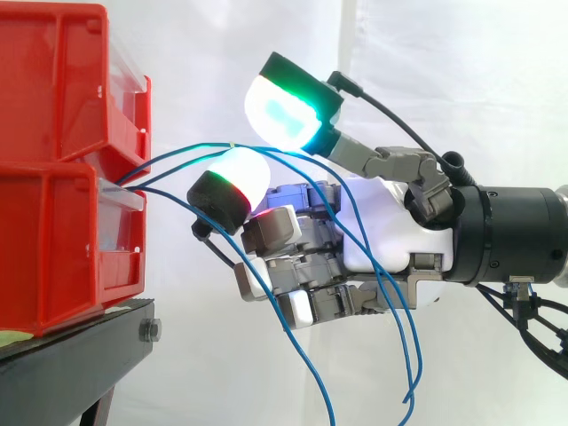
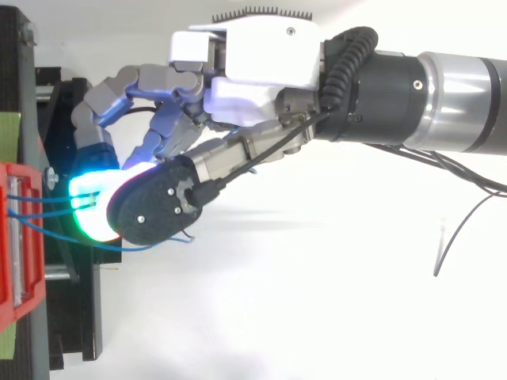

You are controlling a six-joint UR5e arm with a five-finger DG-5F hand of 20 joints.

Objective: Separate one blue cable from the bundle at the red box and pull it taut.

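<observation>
Blk stand (image 1: 75, 355) — red bins (image 1: 53, 231) (stacked two high) on it.

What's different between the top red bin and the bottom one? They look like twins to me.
The upper red bin sits on the lower red bin, which itself rests on the black stand. The blue cables come out of the lower bin's open front, just beneath the upper bin; none leave the upper one. Both are red, with a clear strip along the front lip.

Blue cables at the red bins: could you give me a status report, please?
Hand among the blue cables, grip unclear. Cables slack, looping below the hand, none taut. Nothing in the way.
</observation>
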